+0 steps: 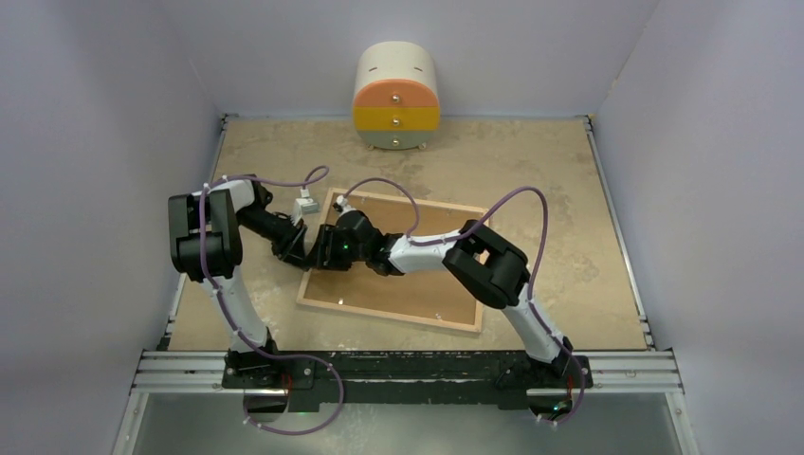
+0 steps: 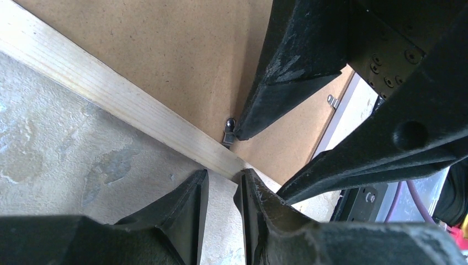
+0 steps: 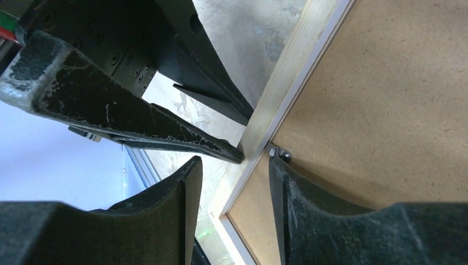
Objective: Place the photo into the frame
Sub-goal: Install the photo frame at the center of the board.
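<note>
Frame (image 1: 398, 317) flat on table (image 1: 531, 171), back up, brown backing board (image 1: 417, 289) inside; left gripper (image 2: 221, 181) narrowly parted at its left rim, empty; right gripper (image 3: 234, 163) spread astride same rim beside metal tab (image 3: 281, 154)

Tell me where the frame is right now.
In the top view the frame lies back-up at mid-table, in front of the drawer cabinet; the left gripper and right gripper meet at its left rim.

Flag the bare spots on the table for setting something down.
Bare tabletop right of the frame, out to the right rail; also the back strip between frame and drawer chest. Crowded at the frame's left edge, where the left gripper and right gripper meet.
</note>
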Robot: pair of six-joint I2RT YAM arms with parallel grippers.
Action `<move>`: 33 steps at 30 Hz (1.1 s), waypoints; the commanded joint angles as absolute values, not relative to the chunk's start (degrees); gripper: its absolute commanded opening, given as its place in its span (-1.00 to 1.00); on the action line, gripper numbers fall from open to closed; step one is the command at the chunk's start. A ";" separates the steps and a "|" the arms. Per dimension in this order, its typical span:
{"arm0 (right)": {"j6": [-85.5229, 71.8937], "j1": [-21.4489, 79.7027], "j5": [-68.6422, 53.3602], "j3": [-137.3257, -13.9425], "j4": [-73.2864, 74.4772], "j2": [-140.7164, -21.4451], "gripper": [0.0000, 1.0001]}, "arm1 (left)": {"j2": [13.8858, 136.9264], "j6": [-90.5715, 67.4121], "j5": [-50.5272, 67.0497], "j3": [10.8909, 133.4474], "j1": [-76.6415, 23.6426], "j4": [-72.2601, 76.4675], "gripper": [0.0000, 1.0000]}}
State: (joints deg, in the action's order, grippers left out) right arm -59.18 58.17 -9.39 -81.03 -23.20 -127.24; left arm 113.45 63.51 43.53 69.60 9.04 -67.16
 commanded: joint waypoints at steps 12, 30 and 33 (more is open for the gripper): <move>-56.35 58.18 -8.48 -82.08 -20.95 -127.84 0.00 | 113.52 65.96 42.48 67.04 8.70 -62.88 -0.42; -15.46 63.41 1.69 -55.76 -0.19 -99.37 0.24 | 107.60 66.01 43.62 75.25 11.78 -68.14 0.57; -12.76 65.45 3.59 -55.09 2.31 -98.08 0.19 | 104.77 66.36 43.84 74.24 11.78 -68.03 0.63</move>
